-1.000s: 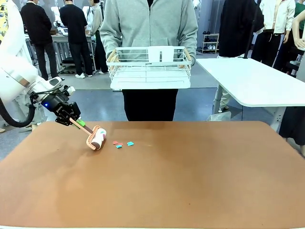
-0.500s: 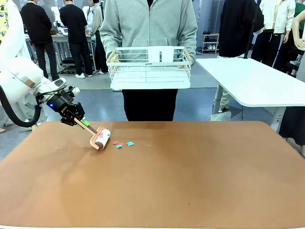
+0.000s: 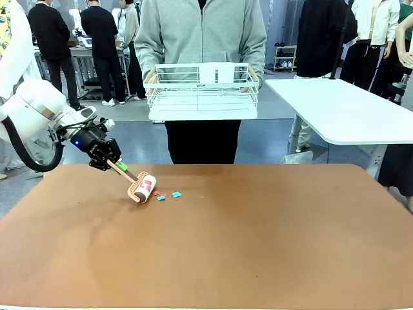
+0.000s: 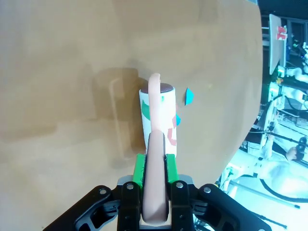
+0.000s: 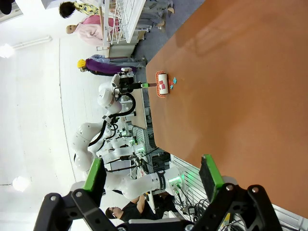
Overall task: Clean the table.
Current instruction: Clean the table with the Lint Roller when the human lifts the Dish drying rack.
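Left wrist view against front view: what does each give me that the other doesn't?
Left wrist view: green pads squeezing the pink handle; a green scrap stuck to the white lint roller. Front view: a person holding a white wire basket, a glossy white table. Both: left gripper, roller, loose teal and red paper scraps, reddish-brown table.
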Motion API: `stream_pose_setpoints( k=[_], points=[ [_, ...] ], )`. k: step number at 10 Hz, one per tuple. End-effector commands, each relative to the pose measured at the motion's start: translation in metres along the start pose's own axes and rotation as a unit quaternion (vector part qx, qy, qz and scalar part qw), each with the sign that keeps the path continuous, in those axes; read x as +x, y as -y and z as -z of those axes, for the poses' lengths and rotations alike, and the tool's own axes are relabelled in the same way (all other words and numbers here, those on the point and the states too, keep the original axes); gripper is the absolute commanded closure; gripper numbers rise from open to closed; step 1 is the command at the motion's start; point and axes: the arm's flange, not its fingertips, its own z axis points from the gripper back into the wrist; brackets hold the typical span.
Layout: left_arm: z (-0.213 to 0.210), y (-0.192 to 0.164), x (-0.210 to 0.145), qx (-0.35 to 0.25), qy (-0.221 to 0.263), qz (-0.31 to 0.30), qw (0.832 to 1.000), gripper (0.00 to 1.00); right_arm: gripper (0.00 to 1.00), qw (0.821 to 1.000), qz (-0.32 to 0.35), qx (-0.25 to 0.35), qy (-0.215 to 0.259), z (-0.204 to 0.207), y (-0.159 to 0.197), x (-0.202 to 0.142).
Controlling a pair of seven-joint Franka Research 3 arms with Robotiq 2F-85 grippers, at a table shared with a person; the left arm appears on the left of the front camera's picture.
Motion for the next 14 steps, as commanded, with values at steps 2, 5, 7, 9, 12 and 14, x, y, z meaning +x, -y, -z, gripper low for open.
stream_pose_setpoints(
  k=[2,5,7,9,12,14],
  points=[
    [0.032,-0.01,0.021,0.008,0.027,-0.023,0.999,0.79,0.0,1.0,-0.003,0.005,0.001,-0.002,-0.004,-0.001],
    [0.062,0.001,0.027,0.001,0.04,-0.032,0.999,0.79,0.0,1.0,-0.003,0.005,0.001,-0.002,-0.004,-0.001],
    [0.087,0.011,0.026,0.007,0.037,-0.03,0.999,0.79,0.0,1.0,-0.003,0.005,0.001,-0.002,-0.004,-0.001],
    [0.106,0.025,0.028,-0.007,0.039,-0.022,0.999,0.79,0.0,1.0,-0.003,0.005,0.001,-0.002,-0.004,-0.001],
    [0.137,0.05,0.039,-0.009,0.041,-0.025,0.999,0.79,0.0,1.0,-0.003,0.005,0.001,-0.002,-0.004,-0.001],
    [0.155,0.071,0.043,-0.003,0.019,-0.015,1.0,0.79,0.0,1.0,-0.003,0.005,0.001,-0.002,-0.004,-0.001]
  ],
)
